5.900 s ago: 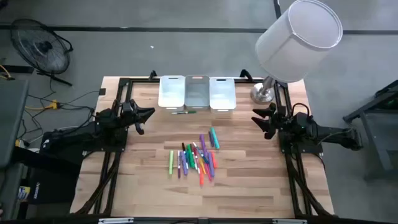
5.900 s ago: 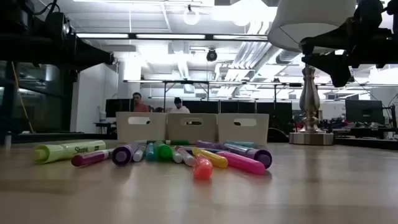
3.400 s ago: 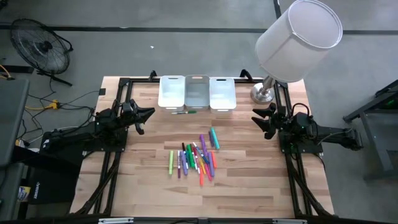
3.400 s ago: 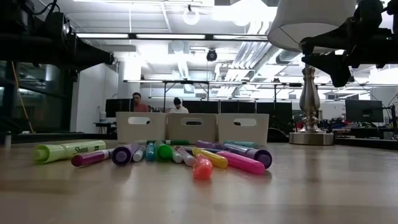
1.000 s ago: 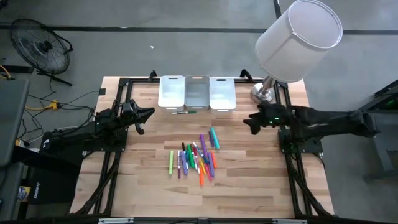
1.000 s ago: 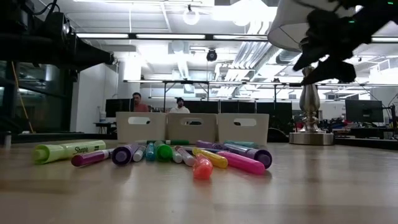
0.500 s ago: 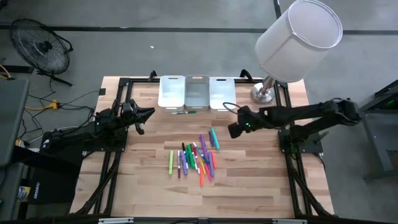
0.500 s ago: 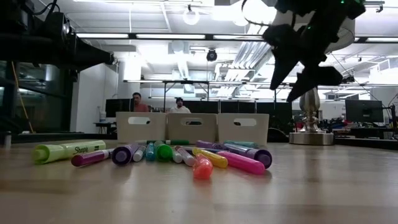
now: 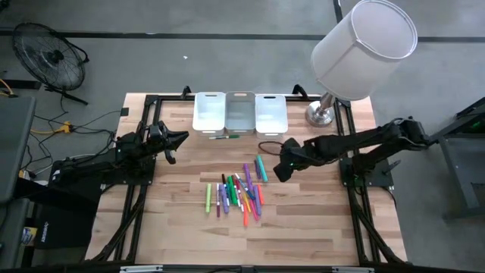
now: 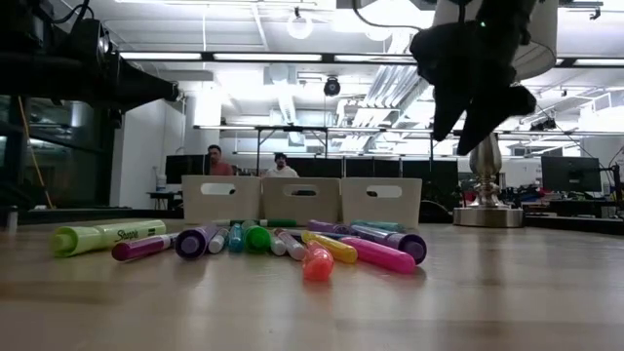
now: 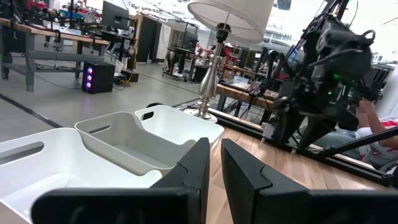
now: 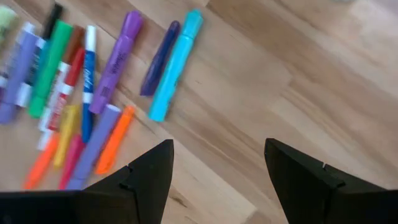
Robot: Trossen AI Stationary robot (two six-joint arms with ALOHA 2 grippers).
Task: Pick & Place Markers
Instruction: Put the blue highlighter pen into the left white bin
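Several markers [image 9: 239, 191] in green, purple, teal, red, orange, pink and yellow lie flat in a loose cluster at the table's middle; the low view shows the markers [image 10: 292, 244] as a row. One green marker [image 9: 224, 136] lies apart in front of the bins. My right gripper [image 9: 277, 170] hangs open above the table just right of the cluster, fingers pointing down; in its wrist view my right gripper [image 12: 217, 163] stands over bare wood beside a teal marker [image 12: 176, 65]. My left gripper [image 9: 179, 141] waits at the left edge, fingers nearly together [image 11: 214, 168].
Three white bins [image 9: 240, 112] stand side by side at the far edge. A lamp with a big white shade [image 9: 365, 47] stands on its base [image 9: 320, 115] at the far right corner. Bare wood lies near and right of the cluster. People sit in the room beyond [image 10: 216, 161].
My right arm has reached out from the table's right edge toward the middle, stopping just right of the marker cluster, and has come down with its fingers tipped toward the table. The markers and my left arm have stayed where they were.
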